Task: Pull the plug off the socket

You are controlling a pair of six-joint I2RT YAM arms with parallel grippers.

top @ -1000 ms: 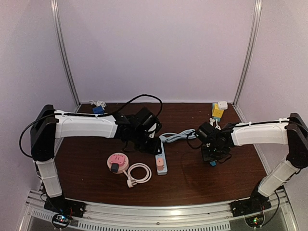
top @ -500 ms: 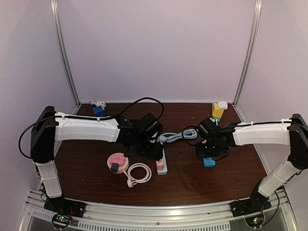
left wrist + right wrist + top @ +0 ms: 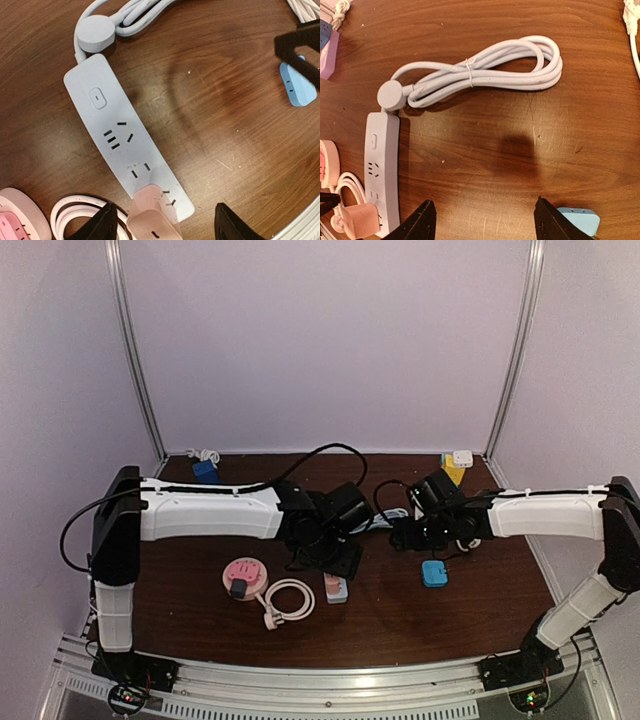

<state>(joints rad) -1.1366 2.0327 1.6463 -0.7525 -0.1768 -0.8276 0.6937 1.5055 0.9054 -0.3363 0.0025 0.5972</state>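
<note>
Pale-blue power strip (image 3: pixel 120 135) lies amid the table (image 3: pixel 500 625) — my left pincer (image 3: pixel 165 226) spread astride the pink plug (image 3: pixel 150 220); right pincer (image 3: pixel 485 222) spread, empty, near the blue plug (image 3: pixel 433 573).

**A:** Spotting any diff versus a second back?

**B:** Spreading the jaws wider on both sides. Leaving blue plug (image 3: pixel 433 573) lying free on the table (image 3: pixel 500 620), no longer tucked under right gripper (image 3: pixel 485 220).

**A:** Heading where with the right one?

**B:** Pulling away toward the far side and slightly left, now hanging apart from blue plug.

**A:** And left?

**B:** Swinging left gripper (image 3: pixel 167 222) rightward and nearer, now hovering over power strip (image 3: pixel 120 135). Hiding most of it in the top view, showing only the pink plug (image 3: pixel 336 588) end. Shifting the shoulder link right too, dragging the black cable (image 3: pixel 330 450) loop along.
</note>
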